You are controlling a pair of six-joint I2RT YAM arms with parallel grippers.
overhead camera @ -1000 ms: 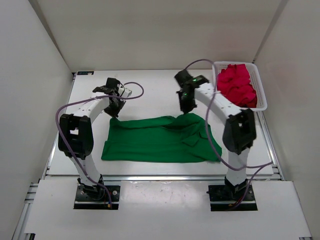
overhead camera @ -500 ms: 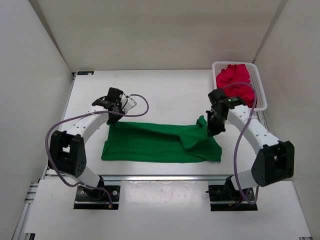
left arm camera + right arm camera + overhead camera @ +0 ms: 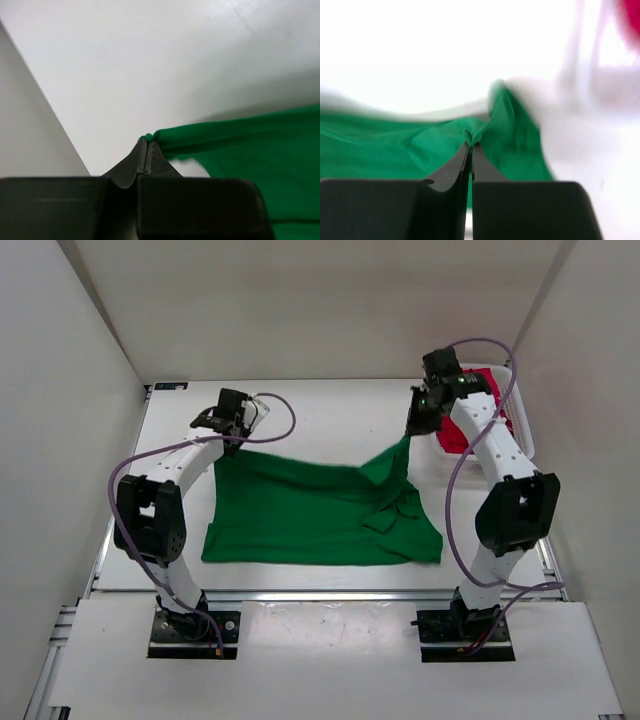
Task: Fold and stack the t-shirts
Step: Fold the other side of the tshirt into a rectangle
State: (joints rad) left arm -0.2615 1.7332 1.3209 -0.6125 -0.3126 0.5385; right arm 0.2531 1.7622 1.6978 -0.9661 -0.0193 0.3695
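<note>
Here the far edge of the green shirt is lifted, with open table beyond. The left gripper and right gripper each pinch a far corner.

Bright even light, soft shadows, right wrist view overexposed, blurred

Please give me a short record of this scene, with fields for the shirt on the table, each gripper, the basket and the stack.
shirt on table: green t-shirt, spread out, far corners lifted
left gripper: shut on its far left corner
right gripper: shut on its far right corner
basket: white basket, far right, holds red t-shirts
stack: not begun
</note>
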